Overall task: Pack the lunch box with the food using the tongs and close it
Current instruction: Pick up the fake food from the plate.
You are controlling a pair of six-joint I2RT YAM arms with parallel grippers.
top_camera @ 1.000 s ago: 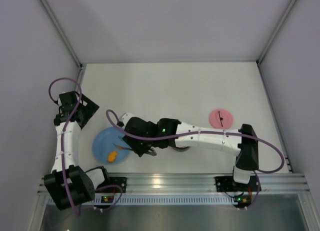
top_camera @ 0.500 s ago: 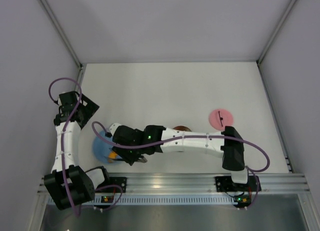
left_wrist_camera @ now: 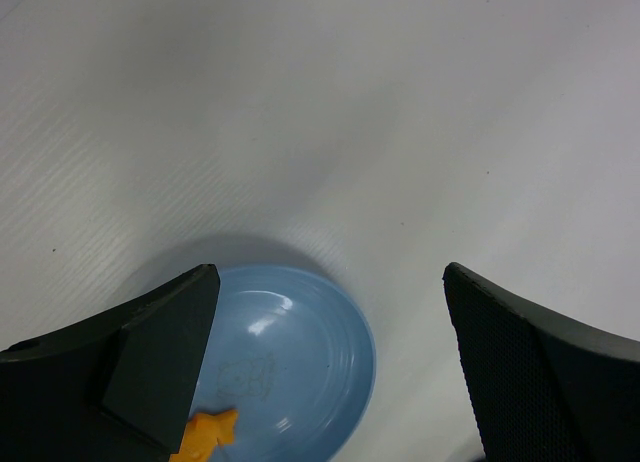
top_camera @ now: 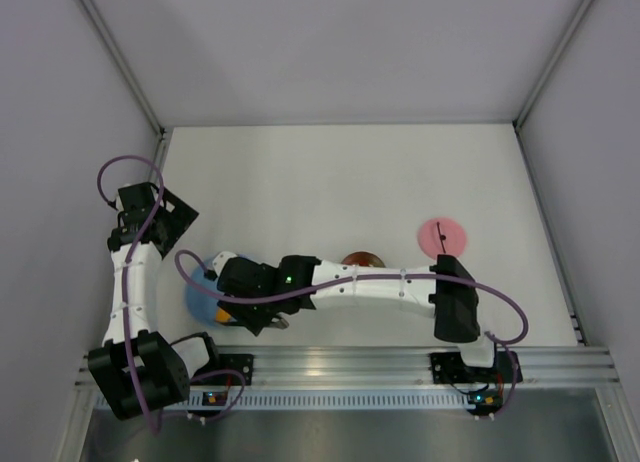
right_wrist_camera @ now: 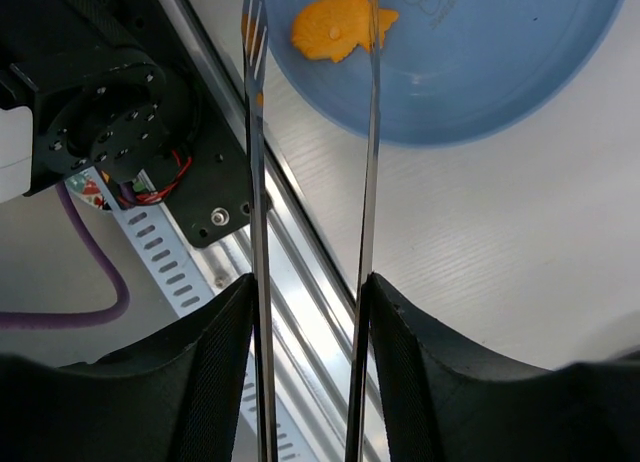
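Two slender arms of the tongs [right_wrist_camera: 368, 182] run up between the fingers [right_wrist_camera: 215, 362] of my right gripper [right_wrist_camera: 310, 292]. Each finger presses on the outer side of one arm, so the gripper is closed on the tongs at a medium width and the arms stand apart.

- Tong tips: both reach the near part of the blue plate [right_wrist_camera: 480, 82]. The orange food piece [right_wrist_camera: 340, 27] lies between them. The right-hand arm crosses one end of the piece; I cannot tell whether it touches.
- Food: only this one orange piece shows on the plate.
- Lunch box [top_camera: 360, 259]: it stands on the table [top_camera: 330, 172] just behind my right forearm, well to the right of the plate. Its contents are too small to make out.
- Pink lid [top_camera: 441, 236]: it lies flat on the table, to the right of the lunch box and apart from it.
- Left gripper [left_wrist_camera: 330, 282]: jaws wide apart and holding nothing, beyond the plate's far rim.
- Aluminium rail [top_camera: 340, 362]: it runs along the near table edge, on the near side of the tongs' handles.
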